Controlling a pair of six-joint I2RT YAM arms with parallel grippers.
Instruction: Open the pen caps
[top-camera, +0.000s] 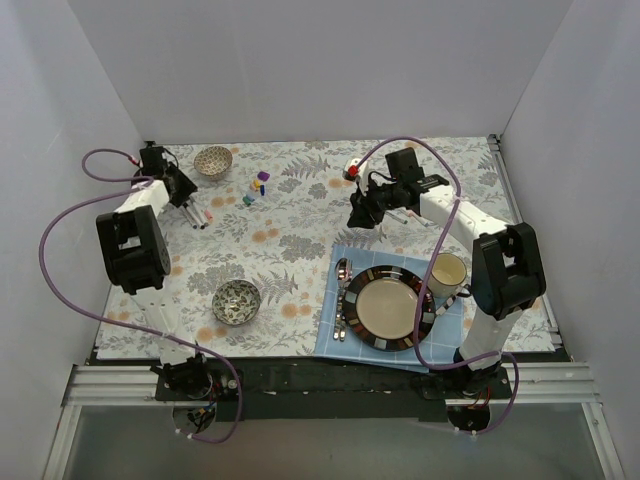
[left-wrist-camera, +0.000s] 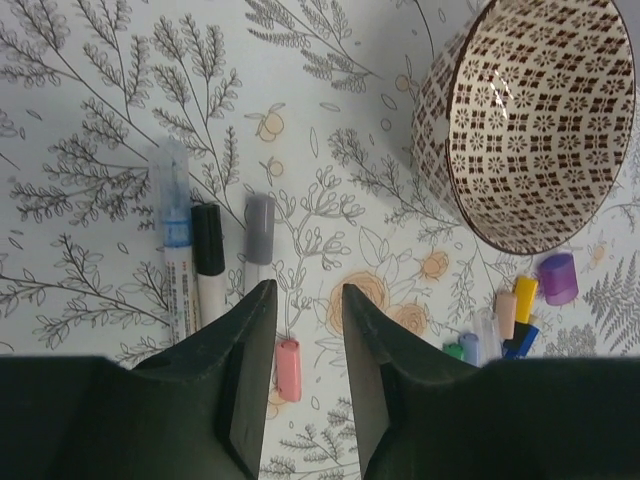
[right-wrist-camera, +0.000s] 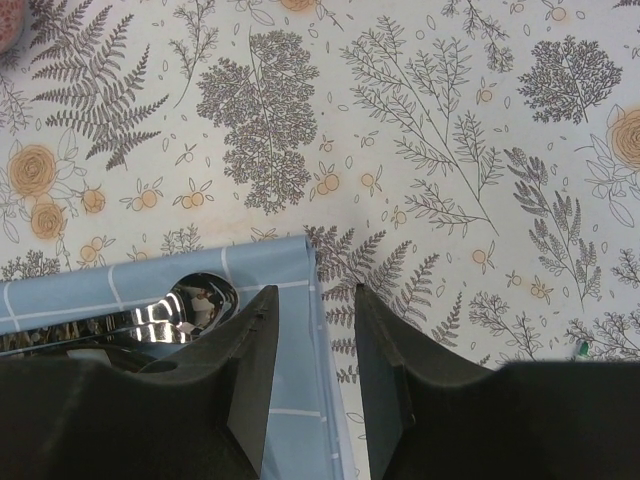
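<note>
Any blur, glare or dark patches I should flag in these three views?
Top external: evenly lit, soft shadows, the loose pen caps too small to read. Left wrist: the patterned bowl is crisp, the pens beside the left gripper look slightly soft. Right wrist: bright glare on the spoon; the right gripper is nearly black, without detail.

Pen barrel (left-wrist-camera: 180, 295): tiny print, lower left of the left wrist view (too blurred to read)
Elsewhere: nothing legible
</note>
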